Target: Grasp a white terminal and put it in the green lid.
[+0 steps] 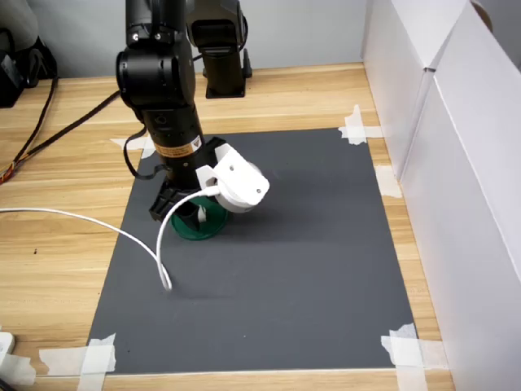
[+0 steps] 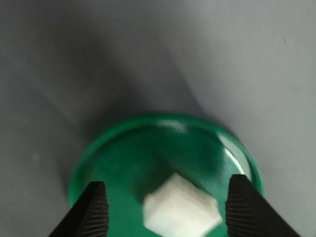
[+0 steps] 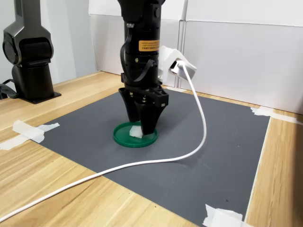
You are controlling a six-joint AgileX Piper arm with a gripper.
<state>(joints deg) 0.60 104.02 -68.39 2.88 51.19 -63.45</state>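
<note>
Hovering low over the green lid [image 1: 200, 227] in the first exterior view, the gripper [image 1: 189, 213] partly hides the terminal. Wrist view: jaws spread, white terminal [image 2: 180, 206] loose between fingertips [image 2: 94, 210], inside lid. Second exterior view: terminal [image 3: 137, 132] rests on lid [image 3: 124, 137] beneath gripper [image 3: 145, 126].

In the first exterior view the white camera housing [image 1: 236, 186] and the arm cover most of the green lid [image 1: 201, 228], and the white terminal is partly hidden there. In the wrist view the white terminal [image 2: 180, 207] is blurred and cut by the picture's edge, as are the claw [image 2: 165, 207] fingers [image 2: 94, 210]; its ribbing cannot be made out.
</note>
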